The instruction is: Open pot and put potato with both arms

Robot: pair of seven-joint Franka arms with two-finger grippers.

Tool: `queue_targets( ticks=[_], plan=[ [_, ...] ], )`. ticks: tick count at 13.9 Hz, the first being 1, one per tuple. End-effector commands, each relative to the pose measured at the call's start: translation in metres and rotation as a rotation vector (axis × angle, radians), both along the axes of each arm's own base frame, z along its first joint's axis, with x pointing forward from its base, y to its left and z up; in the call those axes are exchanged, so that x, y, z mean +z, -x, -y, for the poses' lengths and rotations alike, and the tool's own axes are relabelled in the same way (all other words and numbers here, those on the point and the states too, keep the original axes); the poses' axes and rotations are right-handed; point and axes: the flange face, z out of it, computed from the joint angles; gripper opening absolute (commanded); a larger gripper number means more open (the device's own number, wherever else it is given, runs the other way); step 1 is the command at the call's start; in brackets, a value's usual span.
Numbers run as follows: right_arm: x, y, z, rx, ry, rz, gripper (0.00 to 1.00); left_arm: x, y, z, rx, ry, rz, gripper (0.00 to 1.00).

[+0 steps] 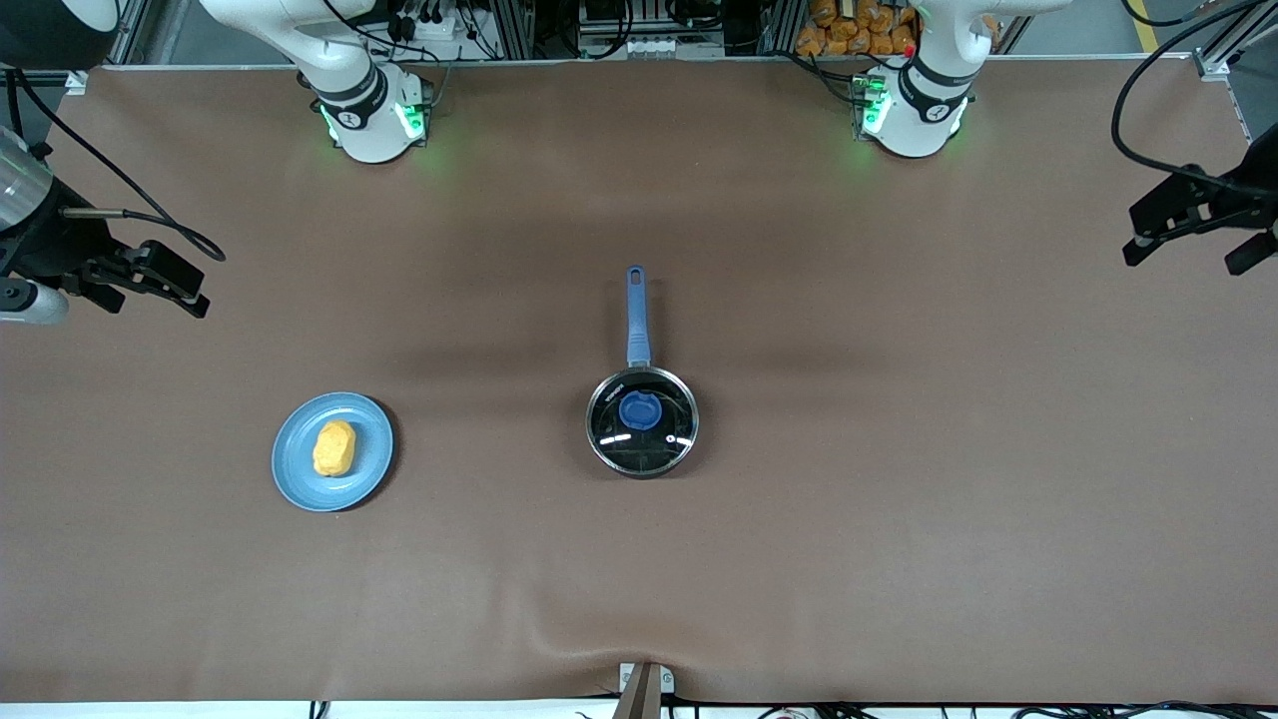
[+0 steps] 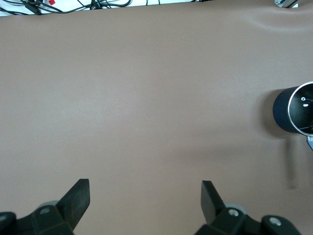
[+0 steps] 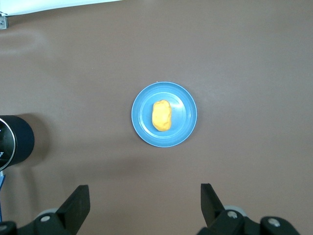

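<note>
The pot (image 1: 642, 451) stands at the table's middle with a glass lid and a blue knob (image 1: 640, 409) on it; its blue handle (image 1: 636, 315) points toward the robots' bases. The potato (image 1: 334, 448) lies on a flat blue plate (image 1: 364, 439) toward the right arm's end. My right gripper (image 1: 185, 285) is open and empty, high over the table's edge at the right arm's end. My left gripper (image 1: 1181, 262) is open and empty over the left arm's end. The right wrist view shows the open gripper (image 3: 145, 188), potato (image 3: 162, 115), plate (image 3: 183, 115) and pot (image 3: 17, 142). The left wrist view shows the open gripper (image 2: 145, 185) and pot (image 2: 283, 115).
A brown cloth (image 1: 899, 499) covers the whole table. A small clamp (image 1: 644, 687) sits at the table's edge nearest the front camera. Cables and boxes lie past the arm bases.
</note>
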Motion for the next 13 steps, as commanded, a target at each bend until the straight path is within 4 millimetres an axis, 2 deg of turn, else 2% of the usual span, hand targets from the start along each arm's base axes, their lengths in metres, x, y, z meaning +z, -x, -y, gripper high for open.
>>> queue_targets(
  ticks=[1,5,8,9,11,13],
  plan=[
    [0.004,0.008,-0.002,-0.007,-0.004,0.008,1.00,-0.002,0.007,-0.001,0.002,-0.019,0.002,1.00],
    [0.004,0.008,-0.002,-0.007,-0.004,0.008,1.00,-0.006,0.005,-0.002,0.008,-0.018,-0.006,1.00],
    [0.005,0.009,-0.002,-0.007,-0.004,0.008,1.00,-0.018,-0.002,-0.005,0.021,-0.012,-0.033,1.00],
    [0.003,0.008,-0.002,-0.007,-0.004,0.008,1.00,-0.023,-0.006,-0.012,0.036,-0.008,-0.042,1.00],
    [-0.004,0.004,-0.002,-0.009,-0.003,-0.001,1.00,-0.022,-0.006,-0.013,0.039,-0.007,-0.039,1.00],
    [-0.029,-0.008,-0.017,0.016,0.003,-0.040,1.00,-0.020,-0.002,-0.012,0.037,-0.003,-0.038,1.00]
  ],
)
